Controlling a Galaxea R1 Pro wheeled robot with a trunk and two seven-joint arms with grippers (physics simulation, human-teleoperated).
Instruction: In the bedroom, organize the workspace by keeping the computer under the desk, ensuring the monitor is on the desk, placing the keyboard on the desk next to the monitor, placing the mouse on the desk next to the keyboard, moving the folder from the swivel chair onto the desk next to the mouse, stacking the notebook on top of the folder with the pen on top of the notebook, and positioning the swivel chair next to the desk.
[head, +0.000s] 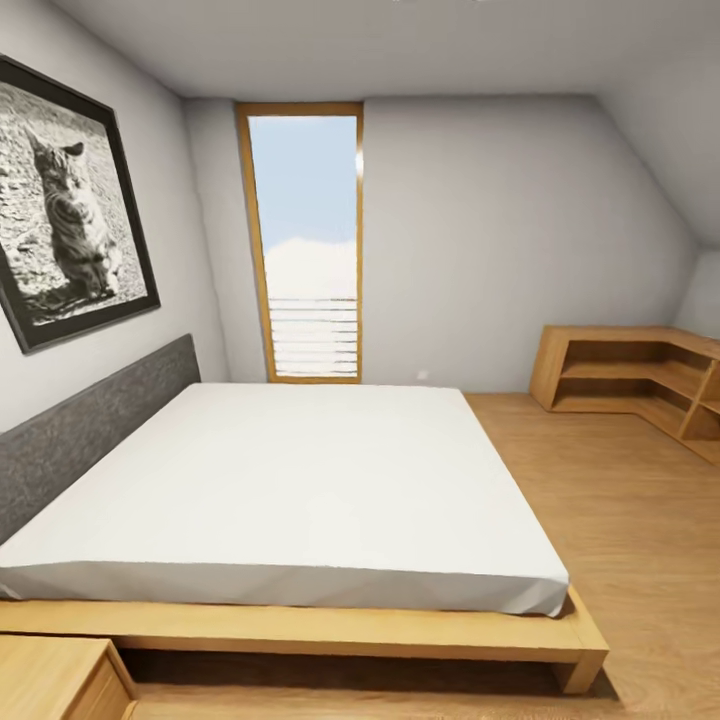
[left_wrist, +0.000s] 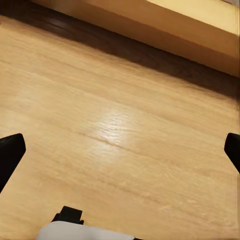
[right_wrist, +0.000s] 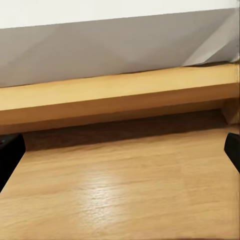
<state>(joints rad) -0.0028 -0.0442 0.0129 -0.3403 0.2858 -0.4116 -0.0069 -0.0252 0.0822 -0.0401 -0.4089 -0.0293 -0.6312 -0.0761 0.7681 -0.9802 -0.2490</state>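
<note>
Head view, left to right: a framed cat picture (head: 75, 205) on the grey wall, a padded grey headboard (head: 95, 430), a smooth white bed (head: 300, 490) on a low wooden frame, a tall window (head: 305, 245), corner shelves (head: 640, 385) cut off at the edge — the bedroom (head: 520, 230) itself. Both pincers — left (left_wrist: 120, 155), right (right_wrist: 120, 155) — spread wide over glossy plank floor (left_wrist: 115, 125), empty.

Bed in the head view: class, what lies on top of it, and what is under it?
A bare white mattress lies on the wooden frame, with no pillows. Under the frame is dark shadow, so the space there cannot be made out.
</note>
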